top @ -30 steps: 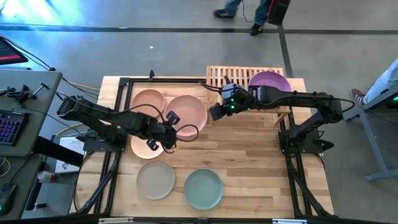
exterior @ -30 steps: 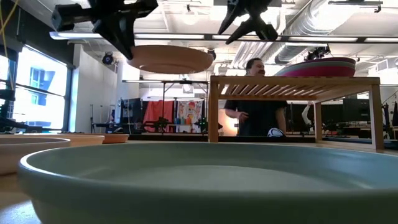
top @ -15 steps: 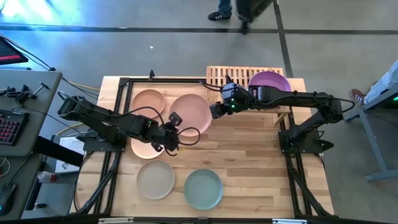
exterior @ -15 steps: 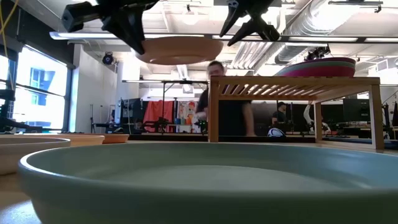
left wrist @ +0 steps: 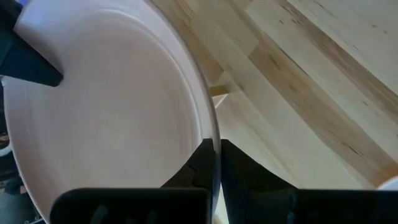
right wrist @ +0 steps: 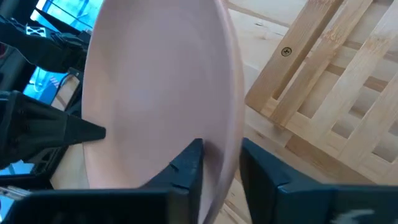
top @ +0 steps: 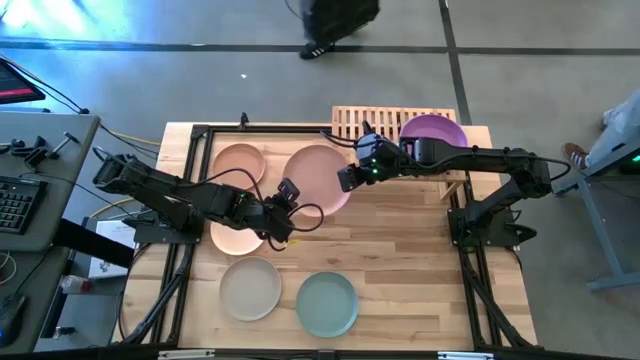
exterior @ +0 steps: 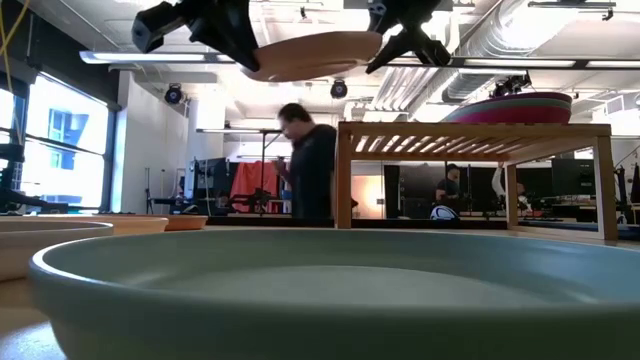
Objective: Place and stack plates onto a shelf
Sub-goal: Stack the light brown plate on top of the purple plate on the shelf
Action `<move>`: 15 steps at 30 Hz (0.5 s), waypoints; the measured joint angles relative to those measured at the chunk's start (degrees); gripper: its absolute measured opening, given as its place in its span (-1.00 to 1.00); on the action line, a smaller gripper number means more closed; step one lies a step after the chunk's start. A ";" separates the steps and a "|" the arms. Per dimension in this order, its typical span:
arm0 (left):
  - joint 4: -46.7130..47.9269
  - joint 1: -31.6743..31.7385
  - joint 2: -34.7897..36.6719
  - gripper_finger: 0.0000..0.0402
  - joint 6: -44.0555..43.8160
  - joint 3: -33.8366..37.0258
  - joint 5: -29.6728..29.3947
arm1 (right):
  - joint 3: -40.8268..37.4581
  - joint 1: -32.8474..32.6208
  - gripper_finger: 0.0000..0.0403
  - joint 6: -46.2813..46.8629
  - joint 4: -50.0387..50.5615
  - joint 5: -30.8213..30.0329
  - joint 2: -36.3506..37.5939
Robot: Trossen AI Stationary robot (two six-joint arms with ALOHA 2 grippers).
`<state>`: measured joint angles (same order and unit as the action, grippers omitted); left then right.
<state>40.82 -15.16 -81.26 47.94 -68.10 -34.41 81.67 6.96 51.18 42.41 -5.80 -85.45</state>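
Closest to the low camera is the teal plate (exterior: pixel 330 295), filling the whole bottom of that frame; from above it sits at the bottom centre of the table (top: pixel 400 250), with a beige plate (top: pixel 250 288) just to its left. Further up on the left there's a peach plate (top: pixel 232 238) partly under the left arm, and another peach plate (top: pixel 240 162) near the upper left of the tabletop.

In the middle, a pink plate (top: pixel 316 180) is up in the air. The left gripper (top: pixel 281 212) is clamped tight on its lower left rim, fingers (left wrist: pixel 202 163) pinching the edge. The right gripper (top: pixel 350 178) is at the opposite rim, its fingers (right wrist: pixel 186 163) straddling the edge with a gap on either side, so not squeezing it.

Behind that, at the upper middle of the high view, is the shelf (top: pixel 365 124), with a purple plate (top: pixel 440 128) on the right end, atop what looks like a magenta one in the low view.

Far back, a person (exterior: pixel 310 165) is in the room.
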 joint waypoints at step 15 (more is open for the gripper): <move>-0.31 0.23 0.01 -0.91 -1.03 0.00 0.24 | 0.00 0.04 -0.97 0.19 -0.18 0.06 0.00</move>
<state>40.51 -14.93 -81.25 46.91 -68.10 -34.18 81.67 7.01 51.38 42.22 -5.74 -85.45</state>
